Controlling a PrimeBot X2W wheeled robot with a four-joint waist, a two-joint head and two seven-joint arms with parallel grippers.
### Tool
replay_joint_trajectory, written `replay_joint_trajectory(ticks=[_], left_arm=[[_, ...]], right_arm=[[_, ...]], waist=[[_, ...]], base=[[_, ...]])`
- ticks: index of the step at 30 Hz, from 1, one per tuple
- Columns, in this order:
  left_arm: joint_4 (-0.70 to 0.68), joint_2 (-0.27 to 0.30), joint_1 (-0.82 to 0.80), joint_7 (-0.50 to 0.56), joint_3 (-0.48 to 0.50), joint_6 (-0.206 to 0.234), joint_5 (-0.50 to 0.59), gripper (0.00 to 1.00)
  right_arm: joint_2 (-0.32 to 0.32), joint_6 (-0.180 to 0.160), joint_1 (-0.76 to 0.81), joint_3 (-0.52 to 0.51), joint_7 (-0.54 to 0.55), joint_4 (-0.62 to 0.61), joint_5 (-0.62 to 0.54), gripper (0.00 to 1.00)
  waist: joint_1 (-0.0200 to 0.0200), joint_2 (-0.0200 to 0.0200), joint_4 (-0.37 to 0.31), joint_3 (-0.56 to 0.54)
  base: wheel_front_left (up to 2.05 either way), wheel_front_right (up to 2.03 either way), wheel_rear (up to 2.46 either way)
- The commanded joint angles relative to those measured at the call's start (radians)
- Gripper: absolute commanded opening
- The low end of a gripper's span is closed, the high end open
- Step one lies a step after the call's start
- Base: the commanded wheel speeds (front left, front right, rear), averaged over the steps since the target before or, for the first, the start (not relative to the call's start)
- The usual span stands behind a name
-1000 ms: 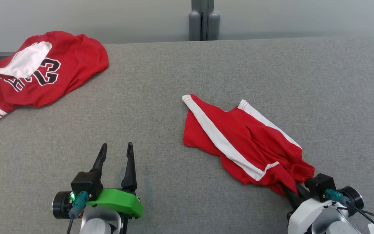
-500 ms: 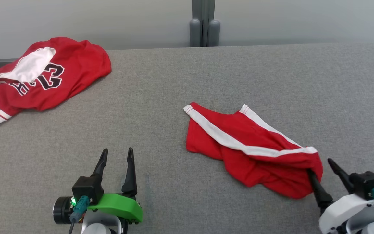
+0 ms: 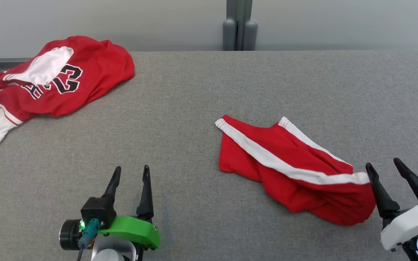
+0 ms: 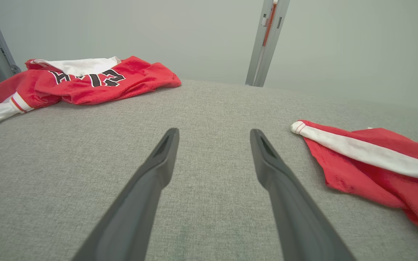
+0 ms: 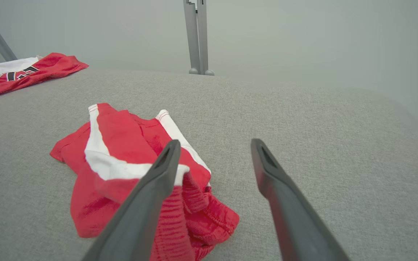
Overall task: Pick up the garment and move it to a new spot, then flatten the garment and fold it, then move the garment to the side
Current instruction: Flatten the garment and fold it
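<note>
Two garments lie on the grey fabric-covered counter point(image 3: 194, 108). In the head view a crumpled pair of red shorts with white side stripes point(image 3: 292, 174) is found at about 4 o'clock from the counter's middle. They are bunched and partly doubled over themselves, with one striped hem pointed toward 11 o'clock. A red jersey with black-and-white numerals point(image 3: 60, 79) is heaped far off at 10 o'clock, well apart from the shorts, and is judged to play no part in the present step.

The right pincer point(image 3: 382, 163) is seen with its fingers spread apart and nothing between them. It is placed just beside the shorts' bunched end, at their 3 o'clock; whether its nearer finger touches the cloth cannot be told. The shorts are held by nothing and rest wholly on the counter, so the move to a new spot is judged done. The bare surface around them is presumably wanted for flattening.

The left pincer point(image 3: 131, 167) is likewise spread and empty. It hovers at 7 o'clock over bare counter, well apart from both garments, probably placed there so that an opposite edge can be taken when the cloth is spread.
</note>
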Motion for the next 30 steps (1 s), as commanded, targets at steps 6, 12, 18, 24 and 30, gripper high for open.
replay_joint_trajectory(ticks=[6, 12, 18, 24, 30], left_arm=[[-0.005, 0.003, -0.009, -0.001, 0.01, -0.001, 0.01, 1.0], [-0.002, 0.003, -0.029, -0.001, -0.011, -0.005, 0.0, 1.0], [-0.004, 0.003, -0.043, -0.001, -0.018, 0.004, -0.009, 1.0], [-0.009, 0.003, -0.052, -0.001, -0.025, 0.009, -0.018, 1.0], [-0.011, 0.003, -0.063, -0.001, -0.035, 0.011, -0.028, 1.0]], right_arm=[[-0.006, 0.0, -0.048, 0.006, 0.035, -0.033, -0.02, 1.0], [-0.082, 0.0, -0.171, 0.1, 0.172, 0.064, -0.004, 1.0], [-0.152, 0.0, -0.267, 0.236, 0.349, 0.229, 0.095, 1.0], [-0.183, 0.0, -0.361, 0.343, 0.376, 0.339, 0.183, 0.13], [-0.204, 0.0, -0.528, 0.414, 0.266, 0.419, 0.123, 0.0]], waist=[[0.0, 0.0, -0.006, 0.012], [0.0, 0.0, 0.01, 0.029], [0.0, 0.0, 0.047, 0.049], [0.0, 0.0, 0.08, 0.068], [0.0, 0.0, 0.12, 0.086]], base=[[0.0, 0.0, 0.0], [0.0, 0.0, 0.0], [0.0, 0.0, 0.0], [0.0, 0.0, 0.0], [0.0, 0.0, 0.0]])
